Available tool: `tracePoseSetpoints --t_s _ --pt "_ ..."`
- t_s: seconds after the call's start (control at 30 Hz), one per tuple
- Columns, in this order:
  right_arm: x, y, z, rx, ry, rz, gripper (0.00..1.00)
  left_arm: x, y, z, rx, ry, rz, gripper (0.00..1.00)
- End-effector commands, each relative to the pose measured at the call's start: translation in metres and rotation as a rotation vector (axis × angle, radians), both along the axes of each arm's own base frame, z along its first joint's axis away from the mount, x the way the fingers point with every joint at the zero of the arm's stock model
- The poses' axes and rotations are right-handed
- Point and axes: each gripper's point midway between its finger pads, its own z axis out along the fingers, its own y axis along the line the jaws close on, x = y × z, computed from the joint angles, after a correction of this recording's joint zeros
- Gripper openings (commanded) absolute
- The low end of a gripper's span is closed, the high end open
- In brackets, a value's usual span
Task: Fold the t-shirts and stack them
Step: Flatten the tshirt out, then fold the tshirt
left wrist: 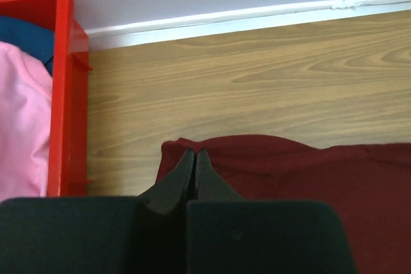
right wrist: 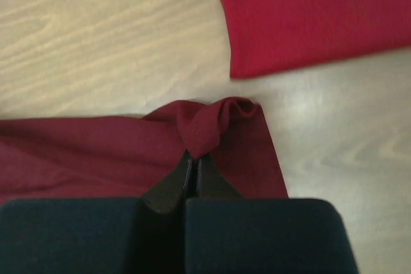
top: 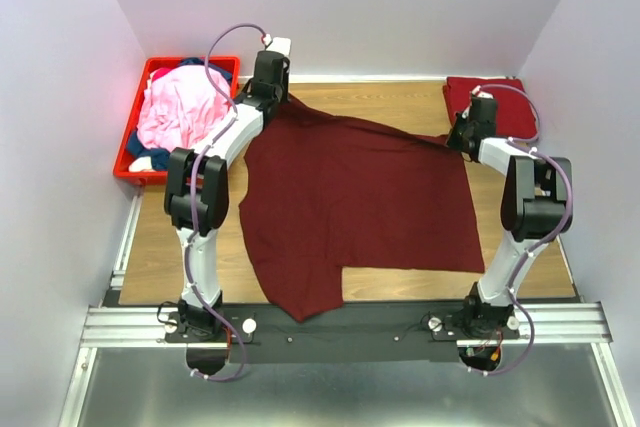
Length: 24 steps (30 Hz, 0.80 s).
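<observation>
A dark maroon t-shirt [top: 350,197] lies spread across the middle of the wooden table, one part hanging over the near edge. My left gripper [top: 278,99] is shut on its far left corner; in the left wrist view the tips [left wrist: 194,153] meet at the cloth's edge [left wrist: 289,171]. My right gripper [top: 458,139] is shut on the far right corner, where a bunched fold of maroon cloth [right wrist: 212,123] pokes out past the tips [right wrist: 194,158]. The cloth is stretched between both grippers. A folded red t-shirt [top: 495,102] lies at the back right, just beyond the right gripper [right wrist: 308,11].
A red plastic crate [top: 125,162] stands at the back left, holding a pink shirt [top: 180,112] and navy cloth [left wrist: 26,33]; its wall [left wrist: 61,94] is close left of the left gripper. White walls enclose the table on three sides.
</observation>
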Motion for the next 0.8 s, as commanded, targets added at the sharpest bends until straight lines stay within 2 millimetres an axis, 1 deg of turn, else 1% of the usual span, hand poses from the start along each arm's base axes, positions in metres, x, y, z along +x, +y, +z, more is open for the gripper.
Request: tracePoseSetpoints --t_s 0.0,0.03,0.07,0.1,0.13,0.2,0.23,0.27,0.4,0.43,0.5,0.53,0.6,0.67,0.7,0.77 --pt "0.033 -0.011 0.015 -0.058 -0.087 0.015 0.01 0.013 -0.001 0.004 -0.009 0.009 -0.016 0.00" --pt "0.034 -0.011 0.014 -0.059 -0.086 0.018 0.01 0.013 0.000 -0.004 -0.005 0.032 -0.013 0.00" --pt "0.037 -0.010 0.015 -0.058 -0.089 0.019 0.01 0.013 0.002 -0.006 -0.007 0.039 -0.009 0.00" --pt "0.038 -0.011 0.015 -0.060 -0.090 0.017 0.01 0.011 0.004 -0.001 -0.011 0.035 -0.008 0.00" --pt "0.039 -0.011 0.016 -0.060 -0.092 0.017 0.01 0.010 0.005 -0.004 -0.011 0.042 -0.007 0.00" --pt "0.042 -0.013 0.022 -0.070 -0.103 0.021 0.01 0.004 0.008 0.004 -0.019 0.034 -0.005 0.00" --pt "0.042 -0.013 0.026 -0.074 -0.107 0.020 0.01 0.001 0.009 0.014 -0.033 0.023 0.000 0.00" --pt "0.043 -0.013 0.028 -0.079 -0.112 0.023 0.01 -0.002 0.009 0.016 -0.040 0.024 0.000 0.00" --pt "0.043 -0.016 0.037 -0.100 -0.118 0.025 0.01 -0.020 0.009 0.014 -0.085 0.056 0.002 0.00" --pt "0.042 -0.015 0.037 -0.097 -0.113 0.026 0.01 -0.024 0.009 0.012 -0.104 0.070 -0.001 0.00" --pt "0.040 -0.015 0.041 -0.094 -0.114 0.030 0.01 -0.032 0.011 0.000 -0.109 0.117 0.003 0.00" --pt "0.036 -0.015 0.039 -0.095 -0.101 0.028 0.01 -0.039 0.013 -0.009 -0.110 0.164 0.013 0.00" --pt "0.032 -0.017 0.042 -0.103 -0.102 0.017 0.01 -0.046 0.017 -0.015 -0.109 0.204 0.026 0.00" --pt "0.024 -0.020 0.038 -0.112 -0.080 0.001 0.01 -0.057 0.019 -0.012 -0.112 0.226 0.029 0.00" --pt "0.022 -0.020 0.040 -0.114 -0.082 0.002 0.01 -0.063 0.023 -0.016 -0.113 0.246 0.037 0.00" --pt "0.015 -0.020 0.038 -0.113 -0.066 -0.003 0.01 -0.075 0.025 -0.008 -0.120 0.243 0.045 0.00"
